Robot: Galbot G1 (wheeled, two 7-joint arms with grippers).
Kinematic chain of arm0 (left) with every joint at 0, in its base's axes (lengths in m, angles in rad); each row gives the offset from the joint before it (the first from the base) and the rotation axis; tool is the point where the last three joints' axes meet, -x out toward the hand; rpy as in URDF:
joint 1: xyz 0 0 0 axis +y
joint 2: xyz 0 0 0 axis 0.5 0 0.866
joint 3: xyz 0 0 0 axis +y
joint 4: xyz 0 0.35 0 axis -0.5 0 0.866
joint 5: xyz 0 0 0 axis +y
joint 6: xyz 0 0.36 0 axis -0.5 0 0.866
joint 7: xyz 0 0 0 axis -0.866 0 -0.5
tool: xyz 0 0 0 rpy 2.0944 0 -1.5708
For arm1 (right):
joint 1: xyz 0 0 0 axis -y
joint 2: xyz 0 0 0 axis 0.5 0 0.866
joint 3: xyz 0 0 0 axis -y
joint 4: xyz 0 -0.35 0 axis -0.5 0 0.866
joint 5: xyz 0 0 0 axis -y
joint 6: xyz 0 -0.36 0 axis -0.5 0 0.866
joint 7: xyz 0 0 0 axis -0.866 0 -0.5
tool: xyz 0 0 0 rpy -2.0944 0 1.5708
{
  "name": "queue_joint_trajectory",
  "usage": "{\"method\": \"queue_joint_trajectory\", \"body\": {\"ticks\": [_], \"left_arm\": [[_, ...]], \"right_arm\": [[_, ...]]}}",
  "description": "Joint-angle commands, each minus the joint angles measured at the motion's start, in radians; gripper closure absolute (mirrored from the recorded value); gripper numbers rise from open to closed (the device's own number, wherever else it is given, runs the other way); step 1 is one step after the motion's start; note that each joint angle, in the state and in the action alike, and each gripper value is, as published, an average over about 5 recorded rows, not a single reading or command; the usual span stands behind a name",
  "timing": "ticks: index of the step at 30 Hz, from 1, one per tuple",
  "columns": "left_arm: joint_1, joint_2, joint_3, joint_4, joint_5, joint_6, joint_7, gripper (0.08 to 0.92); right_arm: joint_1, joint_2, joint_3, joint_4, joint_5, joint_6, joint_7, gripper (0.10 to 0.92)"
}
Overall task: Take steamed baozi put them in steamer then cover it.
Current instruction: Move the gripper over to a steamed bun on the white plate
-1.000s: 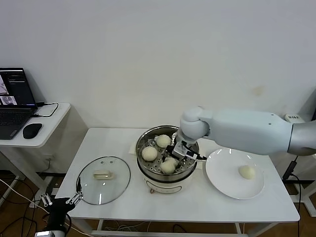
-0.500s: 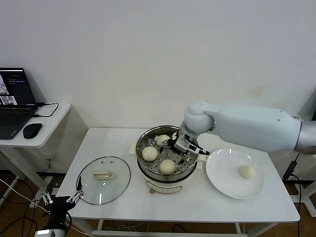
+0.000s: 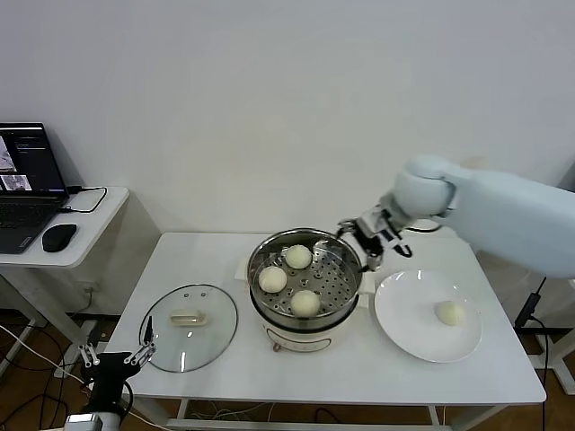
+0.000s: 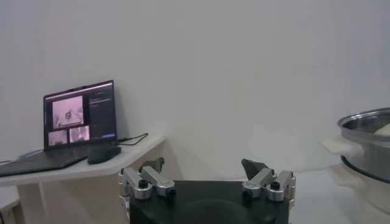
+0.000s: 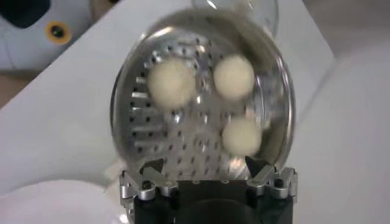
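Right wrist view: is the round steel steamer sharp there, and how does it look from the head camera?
Right wrist view: the round shiny steel steamer and its cream-white buns are smeared, edges soft. Head view: the same steamer is crisp, and the clear glass lid shows small reflections.

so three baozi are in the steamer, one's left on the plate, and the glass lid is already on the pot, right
Not quite: the glass lid isn't on the steamer; in the head view it lies on the table to its left. Three baozi are inside, and one baozi remains on the plate.
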Motion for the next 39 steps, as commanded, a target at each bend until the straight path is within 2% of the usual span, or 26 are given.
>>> {"method": "queue_joint_trajectory", "body": {"ticks": [1, 15, 39], "left_arm": [[-0.004, 0.009, 0.003, 0.006, 0.000, 0.002, -0.001, 0.177], [0.010, 0.011, -0.004, 0.004, 0.004, 0.005, -0.001, 0.177], [0.018, 0.003, -0.019, 0.013, 0.004, 0.006, 0.001, 0.177]], "right_arm": [[-0.245, -0.263, 0.208, -0.062, -0.141, -0.048, -0.021, 0.203], [-0.714, -0.253, 0.587, -0.254, -0.326, 0.014, -0.001, 0.203], [-0.801, -0.064, 0.659, -0.464, -0.418, 0.038, 0.040, 0.203]]}}
